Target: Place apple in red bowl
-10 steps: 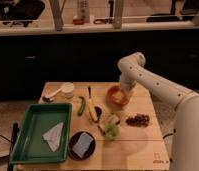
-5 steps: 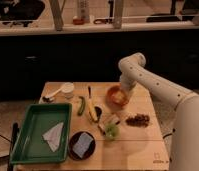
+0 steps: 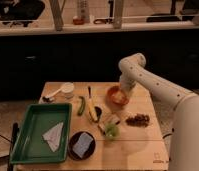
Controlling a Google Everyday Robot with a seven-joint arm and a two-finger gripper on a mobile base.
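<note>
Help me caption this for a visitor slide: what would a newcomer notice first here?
The white arm reaching in from the right, its end effector down over the red bowl at the table's far side. Next, the big green tray with a white paper at front left. Beside it sits a dark plate holding a grey sponge.

The gripper (image 3: 120, 93) hung over the red bowl (image 3: 116, 96) at the table's (image 3: 138, 147) back. Grapes (image 3: 138, 119) lay right of it and nearer; the tray (image 3: 42, 132) sat far left, a plate (image 3: 82, 145) beside it
</note>
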